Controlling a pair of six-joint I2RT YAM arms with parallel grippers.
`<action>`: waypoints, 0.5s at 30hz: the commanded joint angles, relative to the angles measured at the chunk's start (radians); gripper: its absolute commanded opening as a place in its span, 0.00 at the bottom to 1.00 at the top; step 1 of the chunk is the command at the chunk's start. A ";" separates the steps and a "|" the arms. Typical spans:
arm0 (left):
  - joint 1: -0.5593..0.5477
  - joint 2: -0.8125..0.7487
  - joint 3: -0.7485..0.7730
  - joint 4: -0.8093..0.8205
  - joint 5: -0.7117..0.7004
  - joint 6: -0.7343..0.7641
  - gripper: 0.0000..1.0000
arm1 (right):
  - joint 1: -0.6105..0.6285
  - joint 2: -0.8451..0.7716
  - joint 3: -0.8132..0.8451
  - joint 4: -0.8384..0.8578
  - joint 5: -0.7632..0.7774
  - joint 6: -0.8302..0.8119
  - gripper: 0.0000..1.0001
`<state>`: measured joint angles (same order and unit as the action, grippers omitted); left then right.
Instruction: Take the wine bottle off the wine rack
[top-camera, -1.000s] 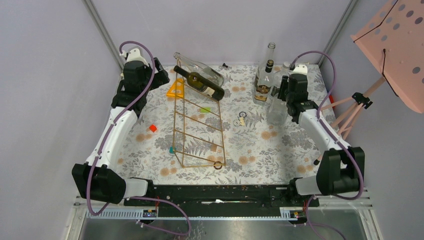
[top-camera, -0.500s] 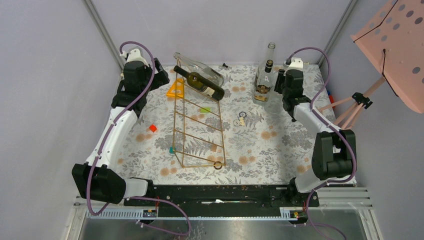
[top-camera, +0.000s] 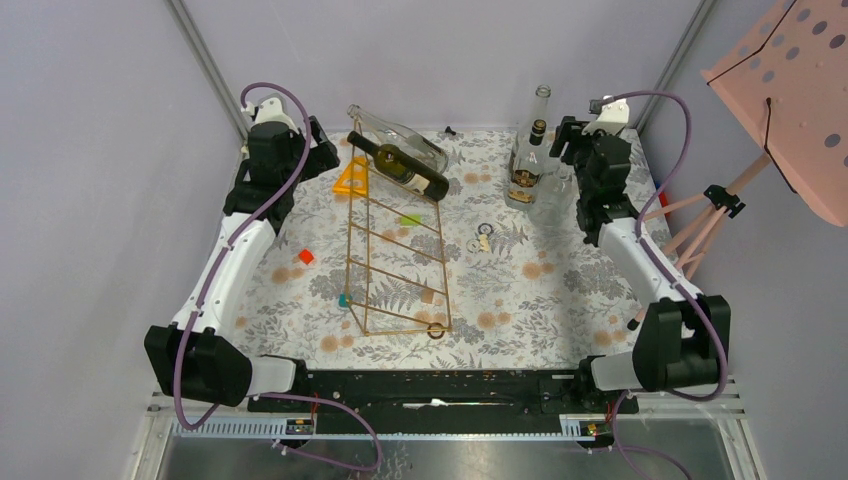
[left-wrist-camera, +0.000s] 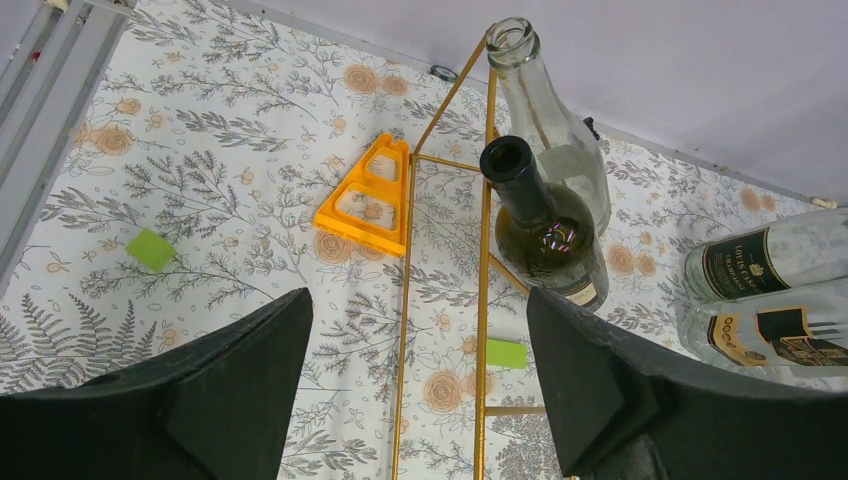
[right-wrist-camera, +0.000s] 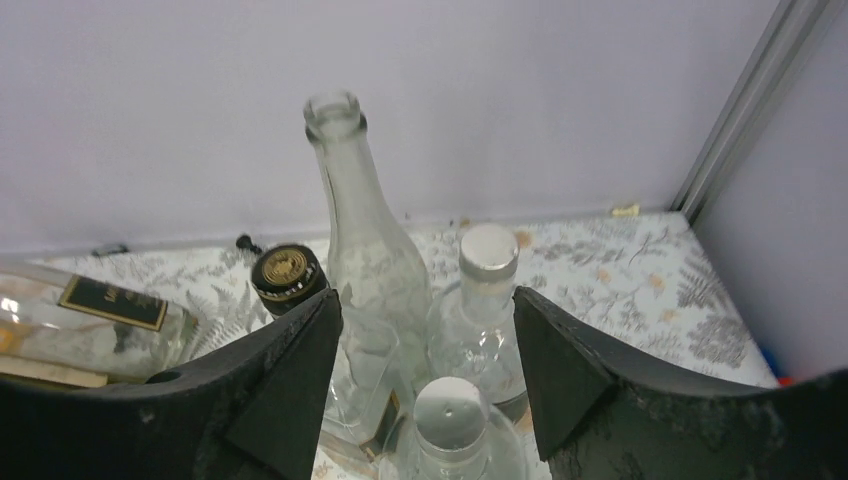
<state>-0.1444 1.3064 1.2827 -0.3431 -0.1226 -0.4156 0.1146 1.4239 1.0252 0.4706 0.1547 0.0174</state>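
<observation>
Since the left claw (left-wrist-camera: 418, 310) hangs at the far left corner with its fingers spread wide and nothing between them, it looks the nearer arm for this job. Just right of it an orange triangle (top-camera: 352, 178) lies flat on the table (top-camera: 520, 300), and beside that stands the gold wire wine rack (top-camera: 396, 255). The wine bottle (top-camera: 402, 170), dark glass, lies at the rack's top end, with a clear bottle (top-camera: 398, 133) lying just behind it. Its long axis runs diagonally, with the open mouth toward the far left and the left claw, and the base toward the near right. In the left wrist view it sits ahead and a little right of the gap between the fingers, nearly mouth-on. Further right, standing bottles (top-camera: 528, 160) cluster at the back. The right claw (right-wrist-camera: 425, 300), also wide open and gripping nothing, hangs close by them, well apart from the rack.
</observation>
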 joint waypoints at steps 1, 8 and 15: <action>0.006 0.006 0.043 0.036 0.022 0.014 0.84 | -0.003 -0.120 0.007 0.052 0.012 -0.053 0.71; 0.006 0.011 0.045 0.035 0.042 0.007 0.84 | -0.003 -0.191 0.104 -0.125 -0.096 -0.040 0.71; 0.007 0.027 0.054 0.036 0.101 -0.009 0.82 | 0.039 -0.213 0.199 -0.247 -0.359 0.021 0.71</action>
<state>-0.1436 1.3190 1.2900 -0.3428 -0.0784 -0.4179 0.1192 1.2510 1.1641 0.2874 -0.0380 0.0093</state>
